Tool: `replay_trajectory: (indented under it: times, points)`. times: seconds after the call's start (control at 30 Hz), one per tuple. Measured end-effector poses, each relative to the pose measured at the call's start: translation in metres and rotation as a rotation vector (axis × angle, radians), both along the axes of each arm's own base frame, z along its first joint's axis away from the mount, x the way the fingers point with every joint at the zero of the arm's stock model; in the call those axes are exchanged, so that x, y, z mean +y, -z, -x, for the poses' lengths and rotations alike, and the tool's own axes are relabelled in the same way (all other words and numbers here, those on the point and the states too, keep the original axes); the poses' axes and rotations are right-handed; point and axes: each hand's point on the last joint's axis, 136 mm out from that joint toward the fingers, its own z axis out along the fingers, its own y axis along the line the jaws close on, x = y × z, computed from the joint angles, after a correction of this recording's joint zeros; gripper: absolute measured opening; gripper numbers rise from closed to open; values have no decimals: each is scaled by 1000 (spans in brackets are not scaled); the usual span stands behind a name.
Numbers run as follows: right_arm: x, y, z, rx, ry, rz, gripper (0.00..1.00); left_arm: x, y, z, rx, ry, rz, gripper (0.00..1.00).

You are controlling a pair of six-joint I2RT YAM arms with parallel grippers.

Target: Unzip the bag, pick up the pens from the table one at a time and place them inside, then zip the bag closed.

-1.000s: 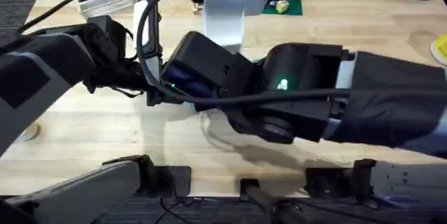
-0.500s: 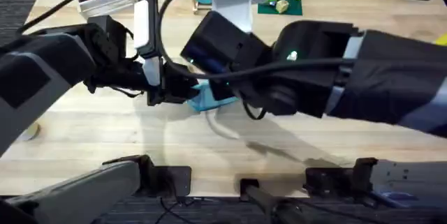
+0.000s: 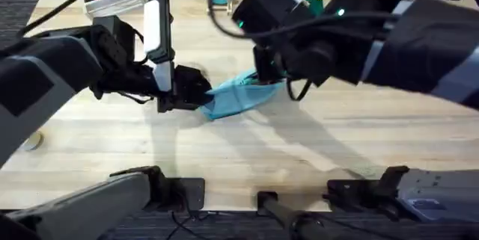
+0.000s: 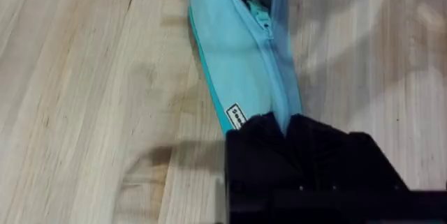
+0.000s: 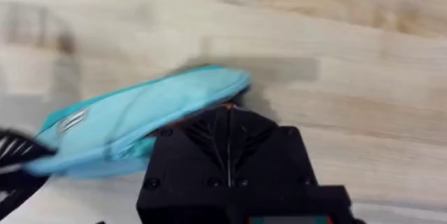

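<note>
The bag (image 3: 238,98) is held above the table (image 3: 247,158) near the middle, stretched between the two grippers. Left gripper (image 3: 196,94) comes in from the left side and is clamped on the near-left end of the bag; in the left wrist view (image 4: 286,123) its black fingers (image 4: 260,130) are pinched together over the fabric, right where the zipper line ends. A small white label (image 4: 237,118) sits on the bag's edge just beside those fingers. The zipper (image 4: 268,42) runs up the length of the bag away from the left gripper; the far end looks parted, with something dark inside, but that part is too blurred to be sure.

Right gripper (image 3: 273,75) reaches across from the right and sits at the other end of the bag. In the right wrist view (image 5: 227,109) its fingers meet in a closed line at the bag's edge, a hint of orange at the tip; probably pinching the fabric, hard to confirm. The bag (image 5: 140,123) there is held up off the wood, tilted slightly.
</note>
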Motion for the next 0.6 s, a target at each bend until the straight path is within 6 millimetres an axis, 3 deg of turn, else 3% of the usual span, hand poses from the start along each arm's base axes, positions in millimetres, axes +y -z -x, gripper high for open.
replay_trajectory:
  times: [0.37, 0.6]
  points:
    - [-54, -1, -35, -5, 130, 39, 32, 0, 0, 0, -2, 0, -1, 45]
    - [-61, -10, -37, -22, 85, 68, 31, 0, 0, 0, -2, 0, -1, 44]
